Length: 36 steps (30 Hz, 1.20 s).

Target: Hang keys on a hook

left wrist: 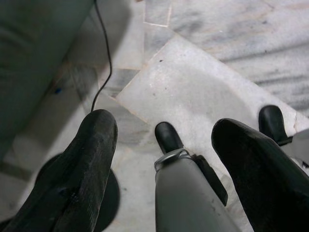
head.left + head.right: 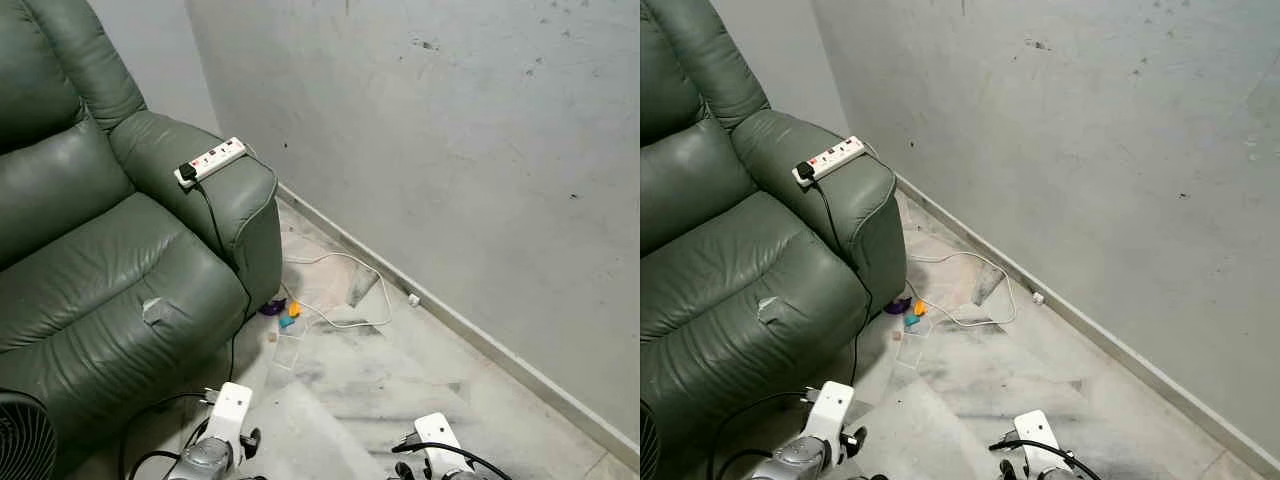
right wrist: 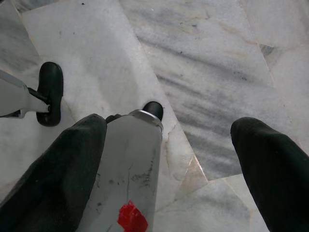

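Both grippers — left [image 1: 164, 159], right [image 3: 169, 164] — fingers spread, empty over marble floor [image 3: 203, 63]. Risk: no keys or hook identifiable — search may stall.

Our two arms end in white, boxy wrist housings on silver cylindrical forearms, the left arm [image 2: 222, 425] and the right arm [image 2: 438, 440] each trailed by thin black cables. Our left gripper [image 1: 164, 159] has two thick, matte black fingers with rounded tips; between them we see a silver-grey limb with a metal ring and black foot. Our right gripper [image 3: 169, 159] has matching black fingers; a red mark sits on the grey limb between them.
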{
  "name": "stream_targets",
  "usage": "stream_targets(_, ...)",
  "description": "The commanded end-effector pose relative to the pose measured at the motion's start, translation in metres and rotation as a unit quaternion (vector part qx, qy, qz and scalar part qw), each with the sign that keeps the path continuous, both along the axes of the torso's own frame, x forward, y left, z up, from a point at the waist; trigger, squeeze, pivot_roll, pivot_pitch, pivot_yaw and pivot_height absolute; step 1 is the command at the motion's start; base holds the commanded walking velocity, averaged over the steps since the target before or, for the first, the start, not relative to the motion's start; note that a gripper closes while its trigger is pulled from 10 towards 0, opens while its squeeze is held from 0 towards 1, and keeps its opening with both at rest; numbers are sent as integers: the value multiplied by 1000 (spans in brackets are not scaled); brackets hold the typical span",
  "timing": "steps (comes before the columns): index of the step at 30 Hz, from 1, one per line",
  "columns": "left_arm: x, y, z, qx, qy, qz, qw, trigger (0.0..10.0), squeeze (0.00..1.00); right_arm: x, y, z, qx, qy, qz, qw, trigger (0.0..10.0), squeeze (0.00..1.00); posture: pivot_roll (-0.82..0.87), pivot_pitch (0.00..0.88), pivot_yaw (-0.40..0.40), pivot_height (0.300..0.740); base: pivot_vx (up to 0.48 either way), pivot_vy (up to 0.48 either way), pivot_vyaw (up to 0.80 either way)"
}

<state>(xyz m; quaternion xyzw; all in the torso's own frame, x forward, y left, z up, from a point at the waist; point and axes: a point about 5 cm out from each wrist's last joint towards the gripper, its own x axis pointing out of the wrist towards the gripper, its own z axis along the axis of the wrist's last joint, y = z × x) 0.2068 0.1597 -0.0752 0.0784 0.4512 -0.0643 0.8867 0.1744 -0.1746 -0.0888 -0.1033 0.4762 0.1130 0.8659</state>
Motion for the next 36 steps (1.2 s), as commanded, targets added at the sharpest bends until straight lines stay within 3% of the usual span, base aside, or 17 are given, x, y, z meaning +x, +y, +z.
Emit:
stream_targets(1, -6, 3, -3, -4, 8, 14, 1000, 10000, 0, -5, -1, -2, -3, 10, 1, 1000, 10000, 0, -152, 106, 11, 740, 0, 0, 0)
stream_targets(6, -16, -1, -8, -16, 31, -2, 999, 10000, 0, -6, -1, -3, -5, 11, 5, 1000, 10000, 0, -155, 104, 12, 740, 0, 0, 0)
stream_targets(13, -20, 6, -10, -53, 31, 60, 996, 10000, 0, -7, -4, -3, -7, 13, 2, 1000, 10000, 0, -158, 111, 8, 740, 0, 0, 0)
stream_targets(22, -31, 9, -15, -49, 66, 47, 996, 10000, 0, -7, -9, -2, -11, 14, 1, 1000, 10000, 0, -165, 113, -2, 740, 0, 0, 0)
stream_targets(36, -33, 9, -16, -42, 68, 30, 996, 10000, 0, -5, -12, -1, -12, 12, 2, 1000, 10000, 0, -169, 111, -5, 740, 0, 0, 0)
